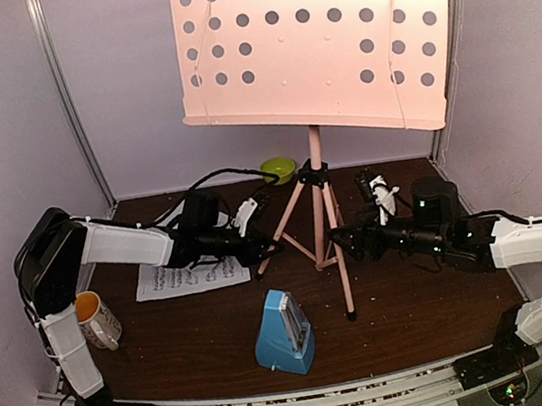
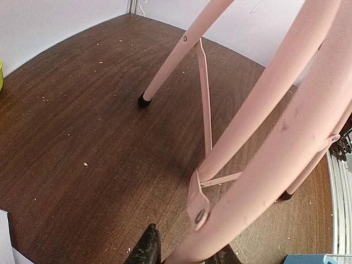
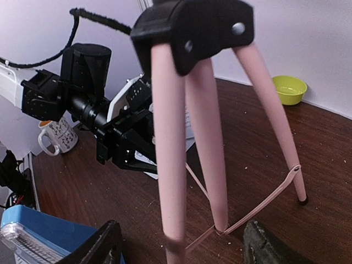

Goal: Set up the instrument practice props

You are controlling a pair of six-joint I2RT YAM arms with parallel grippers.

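We read this as the stand-placing step. The pink music stand (image 1: 319, 75) sits toward 12 o'clock on the tabletop (image 1: 417, 304), and both arms are down at its tripod. The left end effector (image 1: 266, 251) is at the leg that splays toward 8 o'clock. In the left wrist view its dark fingertips (image 2: 148, 247) sit close on either side of that leg, but we cannot tell whether they are clenched on it or just short of it. The right end effector (image 1: 342, 243) is released: in its wrist view the fingers stand wide apart with another leg running between them, untouched. The stand is upright with its long axis vertical. Its perforated desk is high, tipped back a little, and faces 6 o'clock toward the arm bases. The sheet music (image 1: 190, 275) lies flat at 9 o'clock of the tripod, not yet on the desk, and the blue metronome (image 1: 283, 334) stands at 7 o'clock near the front edge. By our judgement the next move needs a firm hold low on the legs and an even, level shift from both arms, because that big desk makes the stand top-heavy. After that, the pages go up.
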